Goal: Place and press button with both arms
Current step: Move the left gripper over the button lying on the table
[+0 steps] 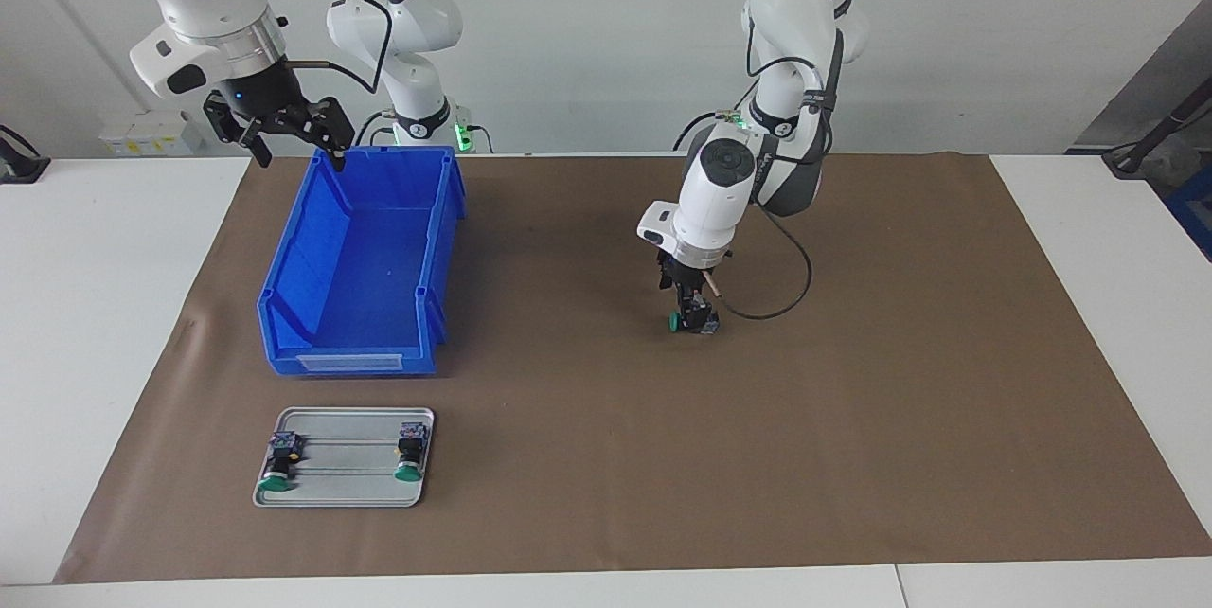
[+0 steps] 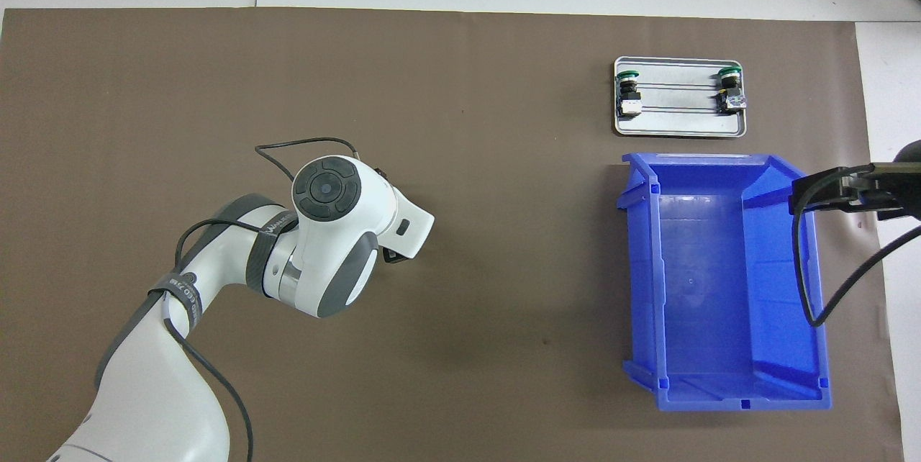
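My left gripper [image 1: 691,310] points down over the middle of the brown mat and is shut on a button [image 1: 689,320]. The button's green cap [image 1: 673,322] faces sideways toward the right arm's end, low at the mat. In the overhead view the left arm's wrist [image 2: 338,232] hides this gripper and button. My right gripper [image 1: 295,152] is open and empty, raised over the blue bin's end farther from the robots; it also shows in the overhead view [image 2: 835,188]. Two more buttons [image 1: 279,464] [image 1: 409,456] lie on a metal tray [image 1: 346,485].
The open blue bin [image 1: 350,364] [image 2: 809,304] stands toward the right arm's end, with nothing in it. The metal tray [image 2: 680,124] lies just farther from the robots than the bin. The brown mat [image 1: 852,400] covers most of the table.
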You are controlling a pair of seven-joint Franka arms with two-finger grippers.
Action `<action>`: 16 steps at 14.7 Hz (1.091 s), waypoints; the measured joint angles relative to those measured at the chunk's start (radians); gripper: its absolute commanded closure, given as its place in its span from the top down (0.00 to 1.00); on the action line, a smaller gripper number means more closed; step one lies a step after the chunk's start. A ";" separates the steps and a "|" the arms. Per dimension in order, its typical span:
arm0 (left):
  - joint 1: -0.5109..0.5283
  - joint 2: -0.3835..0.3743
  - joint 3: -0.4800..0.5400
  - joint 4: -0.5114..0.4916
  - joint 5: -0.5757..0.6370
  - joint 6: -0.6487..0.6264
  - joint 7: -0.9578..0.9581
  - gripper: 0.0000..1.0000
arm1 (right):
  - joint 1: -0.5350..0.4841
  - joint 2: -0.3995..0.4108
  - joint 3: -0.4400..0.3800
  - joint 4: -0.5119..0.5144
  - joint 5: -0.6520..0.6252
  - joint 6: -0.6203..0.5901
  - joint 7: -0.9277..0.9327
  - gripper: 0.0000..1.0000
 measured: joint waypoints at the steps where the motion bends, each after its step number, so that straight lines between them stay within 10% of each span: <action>1: 0.000 0.013 0.001 0.008 0.000 0.004 0.000 0.89 | -0.001 0.001 0.000 0.010 0.000 -0.019 -0.001 1.00; 5: 0.000 0.032 0.002 0.017 0.002 0.019 0.001 0.86 | -0.008 0.008 -0.003 0.024 0.003 -0.066 -0.002 1.00; 12: 0.000 0.033 0.002 0.025 0.039 0.030 0.001 0.03 | -0.016 0.021 -0.010 0.027 0.010 -0.051 -0.002 1.00; 16: 0.000 0.034 0.005 0.033 0.039 0.037 0.001 0.00 | -0.016 0.021 -0.009 0.027 0.011 -0.051 -0.002 1.00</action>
